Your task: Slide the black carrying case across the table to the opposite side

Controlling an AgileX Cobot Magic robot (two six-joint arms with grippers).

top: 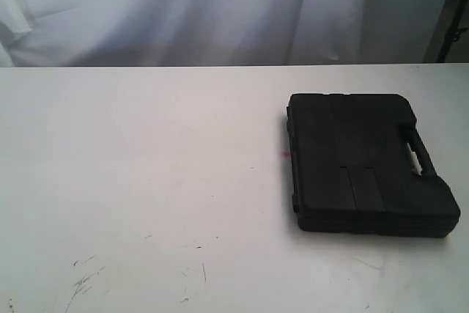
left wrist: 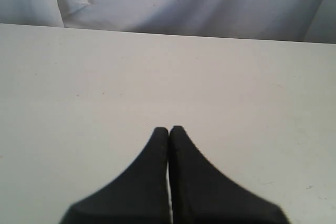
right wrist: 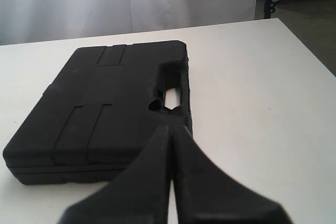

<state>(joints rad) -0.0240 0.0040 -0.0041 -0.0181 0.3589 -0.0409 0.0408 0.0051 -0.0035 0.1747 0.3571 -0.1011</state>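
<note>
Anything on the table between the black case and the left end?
Nothing. The exterior view shows bare table left of the black case, only a tiny red spot beside it and scuffs near the front.

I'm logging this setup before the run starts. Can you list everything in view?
carrying case: one, black, lying flat on the right half of the table in the exterior view, handle toward the right edge.
table: one, white, with dark scuffs at the near left.
curtain: one, white, behind the table.
left gripper: one, black, jaws shut, over bare tabletop.
right gripper: one, black, jaws shut, pointing at the case's handle.
</note>
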